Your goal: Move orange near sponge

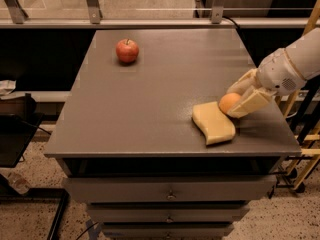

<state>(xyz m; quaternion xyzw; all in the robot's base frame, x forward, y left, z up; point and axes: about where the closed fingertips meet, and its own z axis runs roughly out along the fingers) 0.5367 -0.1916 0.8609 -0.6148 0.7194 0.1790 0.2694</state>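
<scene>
The orange [228,103] is small, round and plain, held between the cream fingers of my gripper [237,100] at the table's right side. The gripper is shut on it and comes in from the right on a white arm. The orange sits low, right against the upper right corner of the sponge [213,123]. The sponge is a pale yellow foam block with wavy sides, lying flat near the table's front right edge. I cannot tell whether the orange rests on the table or hangs just above it.
A red apple [127,50] with a stem stands at the far left of the grey table top [150,99]. Drawers sit below the front edge. A metal railing runs behind the table. Yellow ladder-like bars stand at the right.
</scene>
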